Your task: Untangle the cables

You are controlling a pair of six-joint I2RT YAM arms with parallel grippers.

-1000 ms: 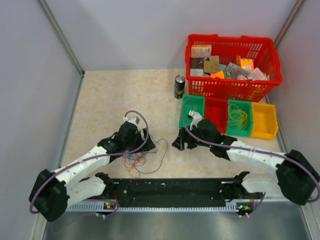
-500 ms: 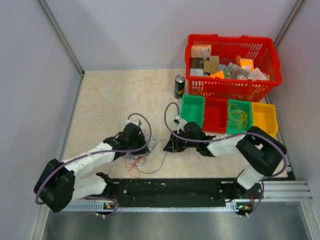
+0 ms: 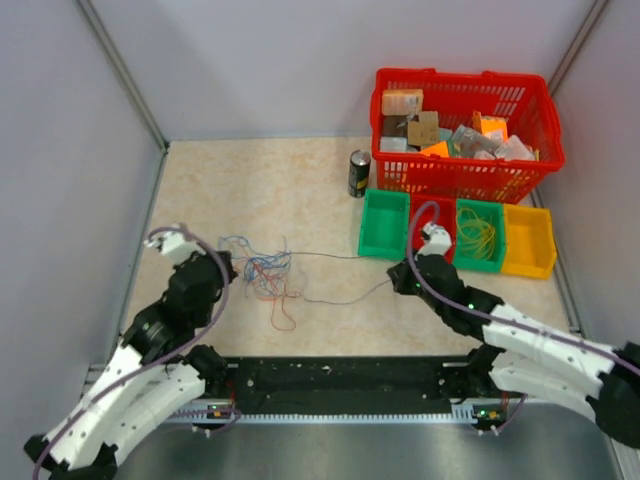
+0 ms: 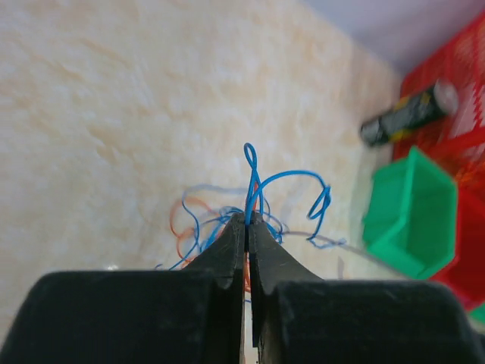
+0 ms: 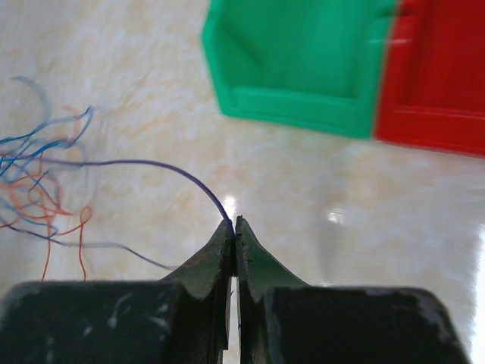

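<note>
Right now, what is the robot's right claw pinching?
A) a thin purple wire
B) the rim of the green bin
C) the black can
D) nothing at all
A: in the right wrist view the right claw is shut on a thin purple wire, which curves away toward the tangle of wires. The green bin lies beyond it, untouched.

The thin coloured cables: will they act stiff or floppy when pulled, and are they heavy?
Probably floppy yet slightly springy: the thin coloured cables lie in loose curls, while the blue loop stands up from the shut left gripper. Likely very light, and may slip: the shut right gripper pinches only one dark strand.
</note>
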